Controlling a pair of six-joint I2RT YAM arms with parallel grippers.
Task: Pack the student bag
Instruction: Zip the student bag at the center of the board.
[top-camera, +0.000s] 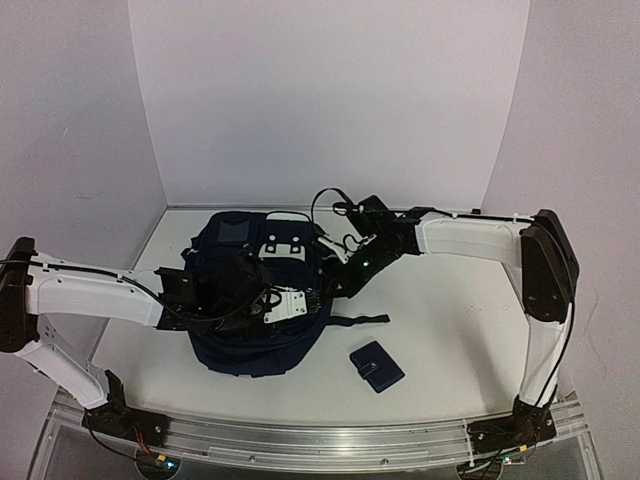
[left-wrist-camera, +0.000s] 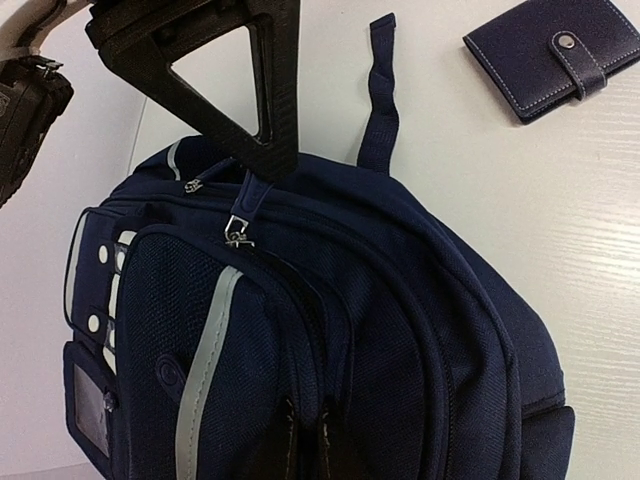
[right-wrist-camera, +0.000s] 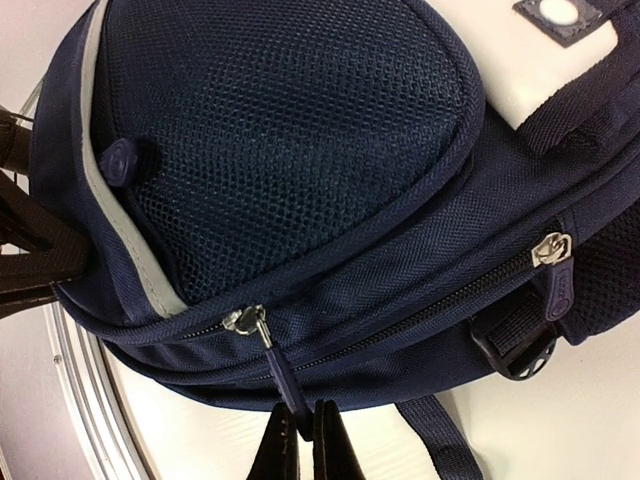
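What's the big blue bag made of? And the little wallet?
The backpack looks like woven nylon-type cloth, matte, with a visible coarse weave; its pocket is open mesh with tiny holes. The wallet looks like leather or imitation leather: smooth, faint sheen, pale stitching, metal snap.

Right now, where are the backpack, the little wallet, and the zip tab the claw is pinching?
student bag (top-camera: 250, 355): top view, its navy near side.
wallet (left-wrist-camera: 530, 60): left wrist view, its cover beside the snap strap.
zipper pull (right-wrist-camera: 280, 375): right wrist view, its cloth tab below the metal slider.
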